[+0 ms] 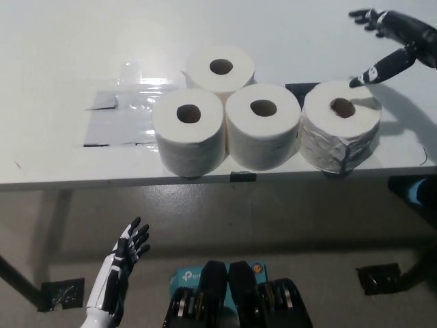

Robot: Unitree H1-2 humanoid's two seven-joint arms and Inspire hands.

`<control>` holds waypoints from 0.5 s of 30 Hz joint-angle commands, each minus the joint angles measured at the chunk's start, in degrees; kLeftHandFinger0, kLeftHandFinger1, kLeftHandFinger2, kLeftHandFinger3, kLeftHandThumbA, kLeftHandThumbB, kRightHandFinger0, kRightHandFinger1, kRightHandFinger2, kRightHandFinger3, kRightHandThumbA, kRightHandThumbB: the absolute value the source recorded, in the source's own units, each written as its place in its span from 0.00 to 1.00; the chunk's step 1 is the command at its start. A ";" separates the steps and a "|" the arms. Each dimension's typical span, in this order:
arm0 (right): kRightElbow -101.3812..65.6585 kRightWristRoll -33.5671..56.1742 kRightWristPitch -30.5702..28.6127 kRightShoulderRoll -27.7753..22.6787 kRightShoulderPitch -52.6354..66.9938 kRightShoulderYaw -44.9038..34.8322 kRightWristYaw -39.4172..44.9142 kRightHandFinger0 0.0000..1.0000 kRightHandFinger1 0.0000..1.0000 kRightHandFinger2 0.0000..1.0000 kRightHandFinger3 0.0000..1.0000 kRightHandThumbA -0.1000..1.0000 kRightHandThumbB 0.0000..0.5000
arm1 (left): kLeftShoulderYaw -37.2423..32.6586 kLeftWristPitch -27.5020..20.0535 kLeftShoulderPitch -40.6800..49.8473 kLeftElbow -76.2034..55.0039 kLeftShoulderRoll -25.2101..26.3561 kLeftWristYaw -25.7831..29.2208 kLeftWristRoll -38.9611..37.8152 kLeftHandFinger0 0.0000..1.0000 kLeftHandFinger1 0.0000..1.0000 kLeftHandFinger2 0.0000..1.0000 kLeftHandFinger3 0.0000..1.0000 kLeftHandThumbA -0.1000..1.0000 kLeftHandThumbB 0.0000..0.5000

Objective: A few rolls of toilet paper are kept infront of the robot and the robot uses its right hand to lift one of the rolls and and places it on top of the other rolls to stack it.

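Four rolls of toilet paper stand upright on the white table (61, 48), close to its near edge. Three sit in a row: the left roll (190, 137), the middle roll (263, 131) and the right roll (340, 130), each touching its neighbour. The right roll has a crinkled, wrapped-looking side with a dark mark low down (the other rolls look smooth). A back roll (220, 70) stands behind the gap between the left and middle rolls, touching both. None of the rolls is stacked on another yet.

The black right hand (392, 42) is over the table at the upper right, above and just behind the right roll. Its fingers are spread apart and it holds nothing; one finger points down toward the top rim of the right roll, and whether it touches cannot be told.

The white left hand (117, 277) hangs low at the lower left, below the table edge, fingers spread and empty.

A patch of clear, shiny tape (119, 116) lies on the table to the left of the rolls
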 commanded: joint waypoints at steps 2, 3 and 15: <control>12.12 -5.88 0.61 -1.88 -16.81 7.36 19.20 1.00 1.00 1.00 1.00 0.97 0.63 | 0.23 -1.79 -0.34 -2.31 0.21 -0.36 0.25 1.00 1.00 1.00 1.00 1.00 0.29; 13.09 -6.45 0.63 -1.59 -17.47 8.44 19.70 1.00 1.00 1.00 1.00 0.97 0.65 | 0.09 -1.93 -0.21 -2.29 0.25 -0.29 0.65 1.00 1.00 1.00 1.00 1.00 0.29; 18.83 -7.98 -1.71 0.70 -19.56 10.20 20.42 1.00 1.00 1.00 1.00 1.00 0.64 | 0.15 -1.18 -0.26 -2.72 0.55 -0.38 0.59 1.00 1.00 1.00 1.00 1.00 0.30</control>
